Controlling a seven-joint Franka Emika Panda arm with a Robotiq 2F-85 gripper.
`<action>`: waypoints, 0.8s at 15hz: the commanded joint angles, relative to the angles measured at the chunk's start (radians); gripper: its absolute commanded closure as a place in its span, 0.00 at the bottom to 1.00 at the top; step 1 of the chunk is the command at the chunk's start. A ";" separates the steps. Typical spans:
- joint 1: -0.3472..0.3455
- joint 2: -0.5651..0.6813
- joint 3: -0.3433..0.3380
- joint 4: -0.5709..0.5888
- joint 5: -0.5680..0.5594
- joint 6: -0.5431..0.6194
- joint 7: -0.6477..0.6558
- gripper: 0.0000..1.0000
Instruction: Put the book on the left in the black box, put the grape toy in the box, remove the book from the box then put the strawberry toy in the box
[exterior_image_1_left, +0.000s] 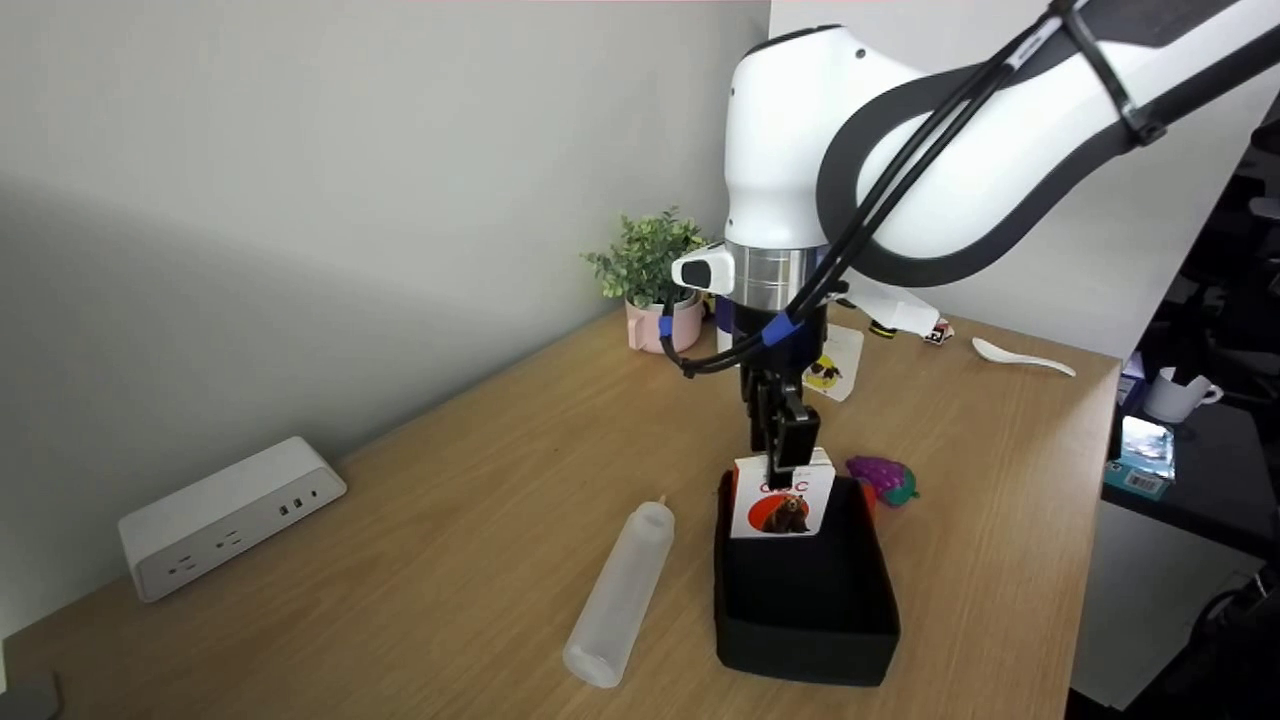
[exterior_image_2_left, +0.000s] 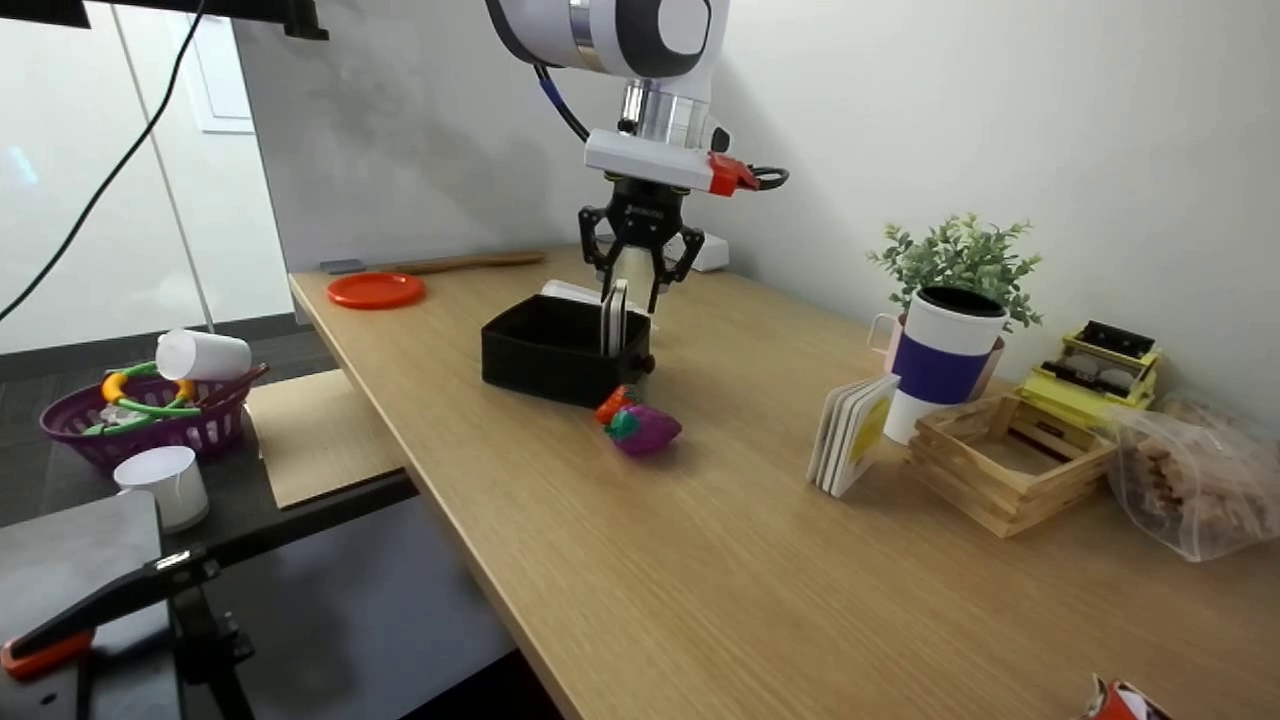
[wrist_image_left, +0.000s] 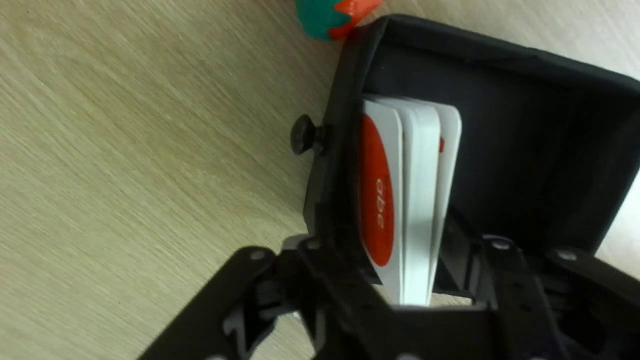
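Robotiq gripper (exterior_image_2_left: 630, 302), spread apart, straddles the bear-covered board book (exterior_image_1_left: 783, 512) standing on edge inside the black box (exterior_image_1_left: 806, 650), near its knobbed end

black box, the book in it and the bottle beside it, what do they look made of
The black box: likely plastic, matte, its walls showing no sharp glints. The book: probably stiff cardboard, smooth, its thick-looking leaves slightly apart. The bottle: seemingly plastic, frosted, its milky body looking translucent.
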 joint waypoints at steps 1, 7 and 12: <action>-0.008 -0.024 0.006 -0.027 0.003 0.021 0.009 0.12; -0.008 -0.094 -0.001 -0.062 0.003 0.015 0.063 0.00; -0.006 -0.180 -0.019 -0.131 -0.008 0.006 0.128 0.00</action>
